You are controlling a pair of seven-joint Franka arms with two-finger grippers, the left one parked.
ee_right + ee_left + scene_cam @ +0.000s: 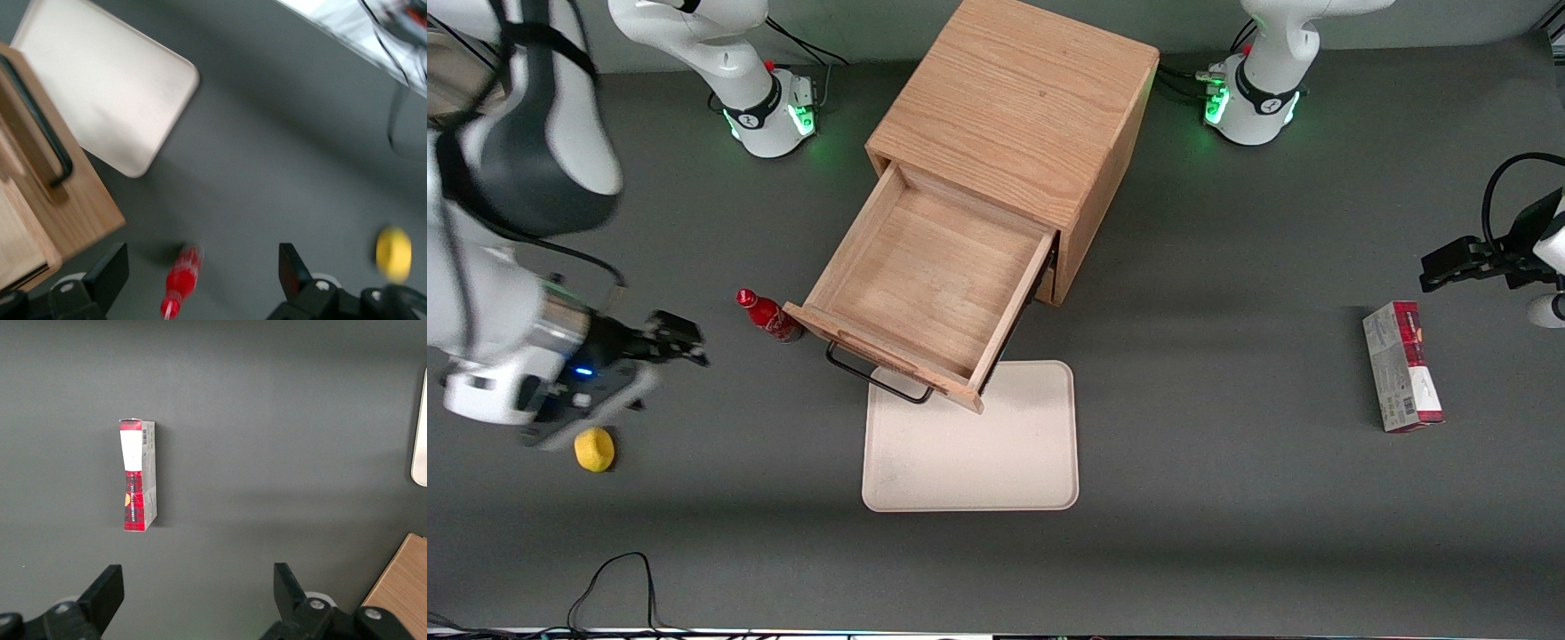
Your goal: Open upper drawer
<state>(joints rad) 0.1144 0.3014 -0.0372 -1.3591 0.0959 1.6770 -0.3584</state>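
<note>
On the grey table (1227, 533), the upper drawer (929, 284) stands fully extended over the tray (969, 453), so the gripper (685, 342), fingers wide and empty, sits clear at its nine o'clock.

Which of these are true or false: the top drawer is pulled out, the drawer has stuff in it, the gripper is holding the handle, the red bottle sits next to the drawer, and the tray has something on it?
1. The upper drawer is pulled out of the cabinet. True.
2. The drawer holds items. False: its wooden inside shows bare.
3. The gripper is holding the handle. False: it is open, clear of the handle, toward the working arm's end of the table, holding nothing.
4. The red bottle sits beside the drawer's front. True.
5. Something lies on the tray. False: nothing lies on it; the drawer's front overhangs its edge.
</note>
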